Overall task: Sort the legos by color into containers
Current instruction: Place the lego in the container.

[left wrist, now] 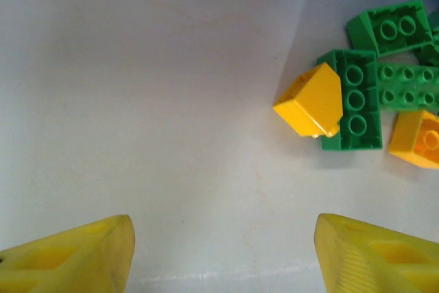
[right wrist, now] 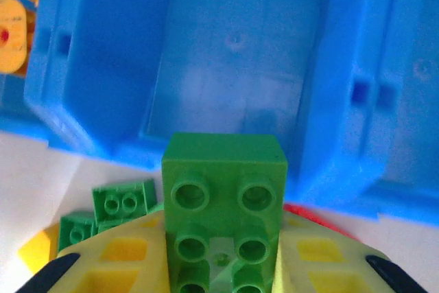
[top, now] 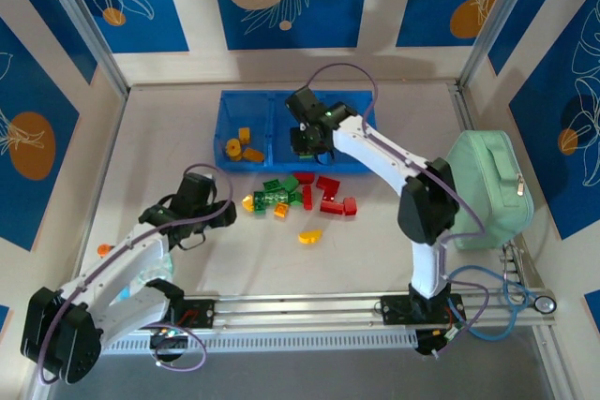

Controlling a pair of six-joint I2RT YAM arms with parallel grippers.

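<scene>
Tray (top: 246,111) taken as landmark.

Top view: right gripper (top: 306,144) sits over the tray's near wall, at the middle compartment. Legos (top: 298,196) lie piled on the table just near of the tray, clear of its wall. Yellow bricks (top: 242,147) lie in the tray's left compartment. One orange brick (top: 309,236) lies alone, nearer than the pile. Left gripper (top: 208,214) is near-left of the tray, beside the pile, with open table to its left. Case (top: 487,189) well right of the tray.

Left wrist: fingers (left wrist: 75,255) apart, bare table between them. A yellow wedge (left wrist: 310,101) touches green bricks (left wrist: 353,111) at their left end.

Right wrist: jaws clamped on a green brick (right wrist: 223,204). The tray's middle compartment lies ahead, floor bare, a wall on each side.
</scene>
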